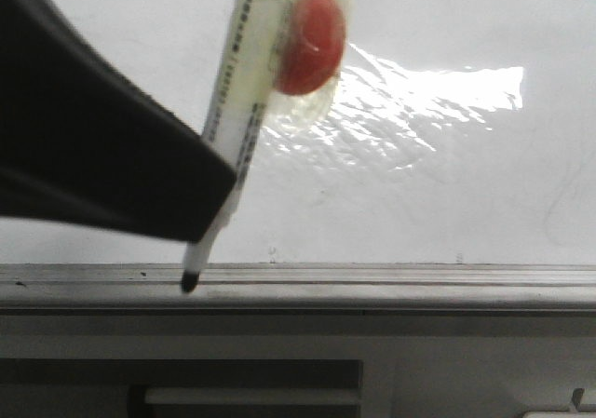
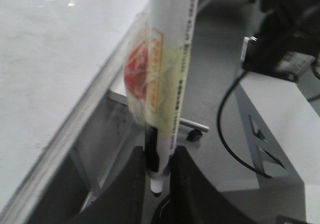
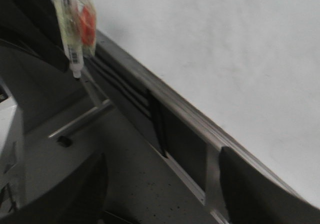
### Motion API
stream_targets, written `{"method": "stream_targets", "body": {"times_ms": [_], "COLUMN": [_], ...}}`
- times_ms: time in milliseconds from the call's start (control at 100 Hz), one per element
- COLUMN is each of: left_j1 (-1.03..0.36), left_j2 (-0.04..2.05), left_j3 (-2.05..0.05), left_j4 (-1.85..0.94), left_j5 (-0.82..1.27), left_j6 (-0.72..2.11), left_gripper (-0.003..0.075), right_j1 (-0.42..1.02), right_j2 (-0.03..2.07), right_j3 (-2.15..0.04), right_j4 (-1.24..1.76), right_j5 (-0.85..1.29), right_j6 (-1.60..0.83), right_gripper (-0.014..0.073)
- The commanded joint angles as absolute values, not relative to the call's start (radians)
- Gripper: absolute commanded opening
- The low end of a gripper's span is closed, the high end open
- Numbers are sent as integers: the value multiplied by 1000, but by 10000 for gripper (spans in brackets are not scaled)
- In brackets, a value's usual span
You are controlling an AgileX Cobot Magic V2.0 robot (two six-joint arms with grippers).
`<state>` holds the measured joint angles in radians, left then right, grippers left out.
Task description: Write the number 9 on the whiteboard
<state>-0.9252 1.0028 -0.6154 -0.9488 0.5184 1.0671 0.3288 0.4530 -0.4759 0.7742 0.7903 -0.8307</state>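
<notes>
Looking for the number 9, you will find no clear dark stroke anywhere on the large glossy white whiteboard [image 1: 428, 185], which fills the upper part of the front view above its grey metal edge strip [image 1: 372, 283]; only glare and a faint curved mark at the far right, too dim to read.

The white marker pen wrapped in clear tape with a red blob [image 1: 244, 83] slants down from the top centre, its black tip [image 1: 189, 281] sitting at lower left, level with the edge strip rather than on the white surface. You can judge it is tilted so the tip points down and to the left, but writing has not begun.

Your left gripper [image 2: 159, 176] is clamped around the pen's lower barrel, the black fingers [image 2: 132, 184] pressed against both sides with no gap visible. The right gripper [image 3: 160, 189] holds nothing, its dark fingers spread wide near the grey slotted panel [image 3: 175, 134] below the board.
</notes>
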Motion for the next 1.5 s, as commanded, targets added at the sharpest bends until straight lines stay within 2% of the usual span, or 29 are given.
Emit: {"method": "stream_targets", "body": {"times_ms": [0, 370, 790, 880, 1080, 1230, 1320, 1390, 1490], "left_j1": [-927, -927, -927, -927, -927, -927, -927, -927, -927], "left_j2": [978, 981, 981, 981, 981, 981, 978, 963, 906], "left_j3": [-642, -642, -642, -642, -642, -642, -642, -642, -642], "left_j4": [-973, -973, -973, -973, -973, -976, -980, -980, -972], "left_j5": [598, 615, 615, 615, 615, 597, 593, 593, 599], "left_j6": [1117, 1242, 1245, 1245, 1245, 1242, 1218, 1166, 1103], "left_gripper": [-20, -20, -20, -20, -20, -17, 55, 171, 330], "right_j1": [364, 501, 718, 761, 776, 776, 774, 767, 754], "right_j2": [515, 754, 1008, 1027, 1030, 1030, 1030, 1028, 1030], "right_j3": [-515, -587, -708, -707, -707, -707, -721, -769, -898], "right_j4": [941, 1193, 1264, 1268, 1268, 1268, 1239, 1107, 740], "right_j5": [759, 759, 713, 655, 602, 581, 575, 605, 737], "right_j6": [-1010, -1344, -1439, -1439, -1439, -1436, -1371, -1226, -885], "right_gripper": [419, 419, 414, 320, -72, -60, -60, -60, -60]}}
